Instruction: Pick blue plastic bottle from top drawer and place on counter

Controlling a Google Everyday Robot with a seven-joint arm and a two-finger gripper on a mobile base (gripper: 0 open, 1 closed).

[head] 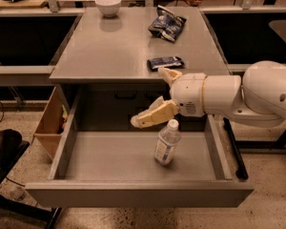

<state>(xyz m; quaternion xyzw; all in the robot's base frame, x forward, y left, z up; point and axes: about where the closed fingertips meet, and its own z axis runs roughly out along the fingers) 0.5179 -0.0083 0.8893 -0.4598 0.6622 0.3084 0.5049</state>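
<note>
Grey surface (109,51) holds white bowl (108,5), snack bag (167,25), dark packet (165,62) (print unreadable); splayed, empty hand (148,97) hangs over the blue plastic bottle (167,142) in the top drawer (133,194).

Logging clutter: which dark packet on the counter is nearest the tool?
The small flat packet at the counter's front edge, not the crumpled bag farther back; the open tool hovers over the drawer.

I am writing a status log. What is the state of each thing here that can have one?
top drawer: pulled open.
blue plastic bottle: capped, standing slightly tilted in the drawer, not gripped.
gripper: open, just above the bottle.
white bowl: upright on the counter.
</note>
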